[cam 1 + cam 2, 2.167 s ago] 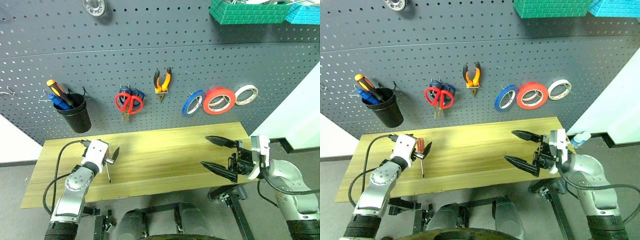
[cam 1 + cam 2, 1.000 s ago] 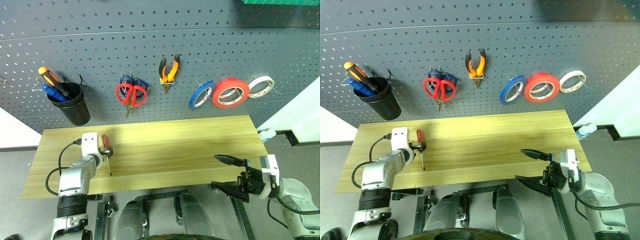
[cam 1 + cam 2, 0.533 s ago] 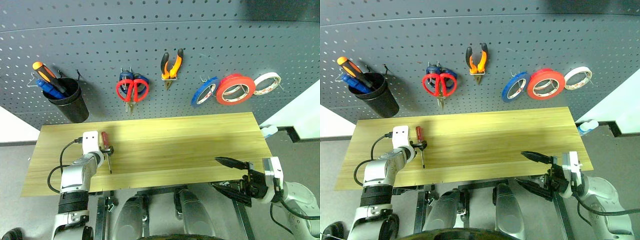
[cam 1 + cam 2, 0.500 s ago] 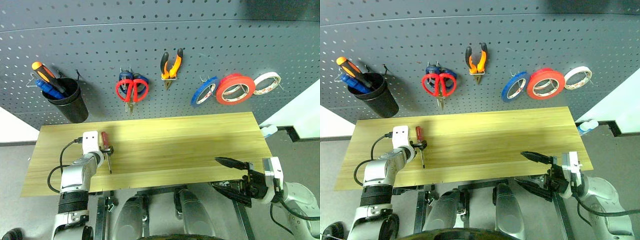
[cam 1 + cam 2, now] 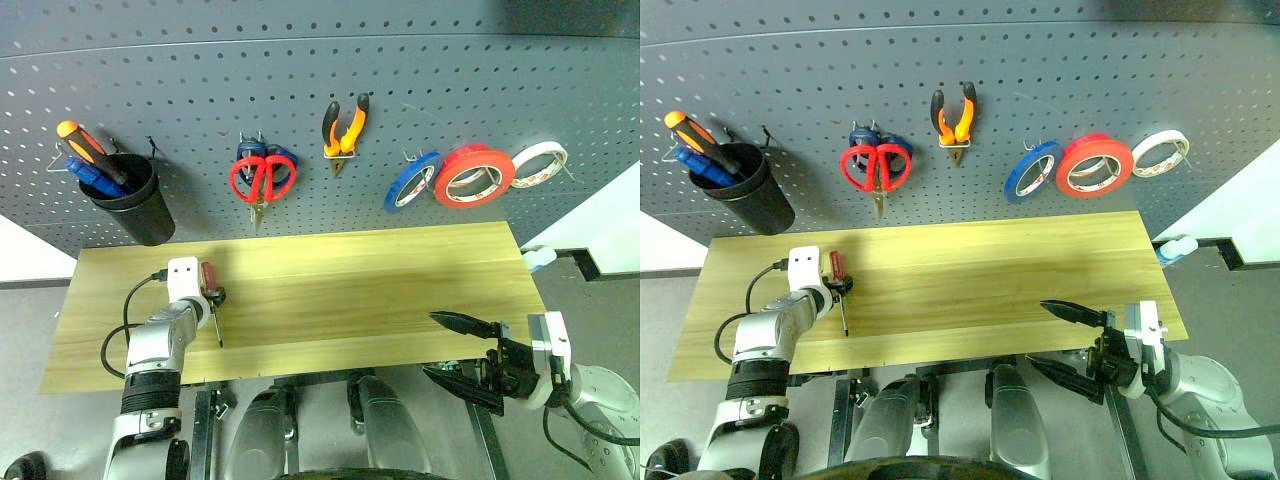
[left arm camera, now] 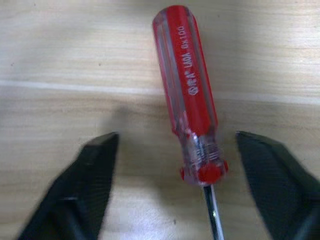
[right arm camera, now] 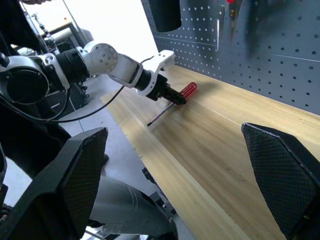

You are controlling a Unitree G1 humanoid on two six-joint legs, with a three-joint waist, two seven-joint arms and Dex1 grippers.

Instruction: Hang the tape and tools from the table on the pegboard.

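Left claw open, straddling the screwdriver near its ferrule on the counter; right claw open, idle. Risk: the round handle rolls aside on closure.

I get even, fairly bright light overhead with a soft shadow beside the screwdriver between my left gripper fingers, whose tips blur, while the pegboard bows at the edges.

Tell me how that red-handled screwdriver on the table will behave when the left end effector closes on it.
The screwdriver looks rigid; its round, glossy handle may roll or slip on the flat table. The left end effector straddles the handle's shaft end, so the shaft could swing.
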